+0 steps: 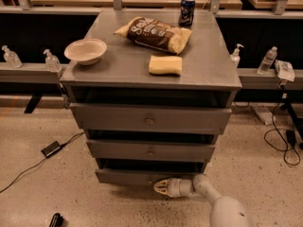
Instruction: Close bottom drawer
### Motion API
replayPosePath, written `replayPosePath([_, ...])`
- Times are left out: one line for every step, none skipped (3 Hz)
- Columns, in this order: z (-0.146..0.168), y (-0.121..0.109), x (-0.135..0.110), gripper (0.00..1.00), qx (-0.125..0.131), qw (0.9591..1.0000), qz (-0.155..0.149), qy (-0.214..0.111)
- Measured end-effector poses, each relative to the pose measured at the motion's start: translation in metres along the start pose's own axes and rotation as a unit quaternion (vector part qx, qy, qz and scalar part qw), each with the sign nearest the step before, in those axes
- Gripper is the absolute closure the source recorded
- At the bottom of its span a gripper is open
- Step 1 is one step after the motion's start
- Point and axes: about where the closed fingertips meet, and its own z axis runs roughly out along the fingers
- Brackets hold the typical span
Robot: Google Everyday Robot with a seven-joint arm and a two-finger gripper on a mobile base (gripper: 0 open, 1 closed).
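Reaching low beside the bottom drawer (124, 176), which stands slightly proud at the foot of the cabinet (208, 65), the gripper (163, 187) seems positioned to push it home; it is pressed together

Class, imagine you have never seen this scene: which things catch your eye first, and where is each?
A grey cabinet with three drawers fills the middle of the view. On its top lie a chip bag, a yellow sponge, a white bowl at the left and a soda can at the back. Low down, the gripper sits at the front of the bottom drawer, its arm coming from the lower right.
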Motion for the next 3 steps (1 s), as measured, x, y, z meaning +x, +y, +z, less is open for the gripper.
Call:
replayPosePath([0.001,-0.006,0.0,1.0,0.004,1.0,-0.003,-0.003])
replayPosePath([0.007,-0.029,0.001,1.0,0.011,0.9998,-0.013,-0.012])
replayPosePath([0.006,-0.025,-0.001,1.0,0.013,0.9997,-0.014,-0.014])
